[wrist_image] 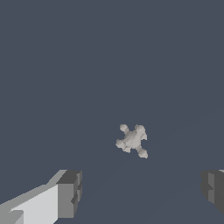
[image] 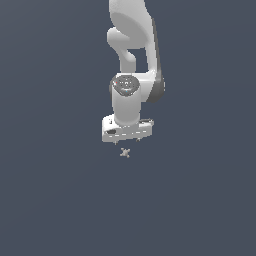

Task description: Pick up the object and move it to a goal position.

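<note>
The object (image: 125, 152) is a tiny pale grey-tan star-shaped thing with short spikes, lying on the dark grey surface. The white arm hangs above it, and my gripper (image: 127, 142) sits just above the object, fingers pointing down. In the wrist view the object (wrist_image: 131, 140) lies on the surface beyond the fingertips, nearer the midline between them. My gripper (wrist_image: 140, 190) is open and empty: one finger (wrist_image: 70, 192) and the other finger (wrist_image: 213, 187) stand wide apart. Nothing is between them.
The dark grey surface (image: 50, 200) spreads flat all around with no other objects, walls or edges showing. No goal marker shows in either view.
</note>
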`<state>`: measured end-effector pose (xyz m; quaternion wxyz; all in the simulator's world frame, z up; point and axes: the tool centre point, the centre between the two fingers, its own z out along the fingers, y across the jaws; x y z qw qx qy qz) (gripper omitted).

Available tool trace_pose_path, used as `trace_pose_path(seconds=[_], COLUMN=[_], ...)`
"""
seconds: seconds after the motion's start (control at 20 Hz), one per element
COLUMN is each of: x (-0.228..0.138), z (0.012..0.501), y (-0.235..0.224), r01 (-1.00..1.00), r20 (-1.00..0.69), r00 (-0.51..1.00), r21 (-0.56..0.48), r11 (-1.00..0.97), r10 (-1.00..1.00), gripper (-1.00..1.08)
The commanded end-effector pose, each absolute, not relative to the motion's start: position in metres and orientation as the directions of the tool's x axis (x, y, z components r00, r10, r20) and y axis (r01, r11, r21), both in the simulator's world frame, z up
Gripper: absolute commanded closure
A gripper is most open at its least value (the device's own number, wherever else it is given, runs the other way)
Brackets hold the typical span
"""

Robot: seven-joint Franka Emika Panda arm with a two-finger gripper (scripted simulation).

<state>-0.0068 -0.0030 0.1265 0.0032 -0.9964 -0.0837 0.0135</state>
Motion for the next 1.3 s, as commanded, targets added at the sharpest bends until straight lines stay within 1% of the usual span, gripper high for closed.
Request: trace_pose_path(seconds=[0.0,0.3,0.6,0.9,1.25], x=[-0.006,-0.004,-0.004,-0.004,-0.004], z=[0.116,0.093,0.079,0.072,0.067], y=[-0.005,-0.01,-0.012,-0.013,-0.014], r01=[0.23,0.371,0.458,0.496,0.495], r20=[-0.022,-0.011,-0.004,0.0,-0.001], r00=[0.973,0.929,0.889,0.868,0.869], r21=[-0.007,-0.003,-0.001,0.0,0.0], r11=[-0.973,-0.929,-0.889,-0.868,-0.869], r10=[0.23,0.371,0.458,0.496,0.495], gripper=[-0.92,-0.92,-0.92,-0.92,-0.92])
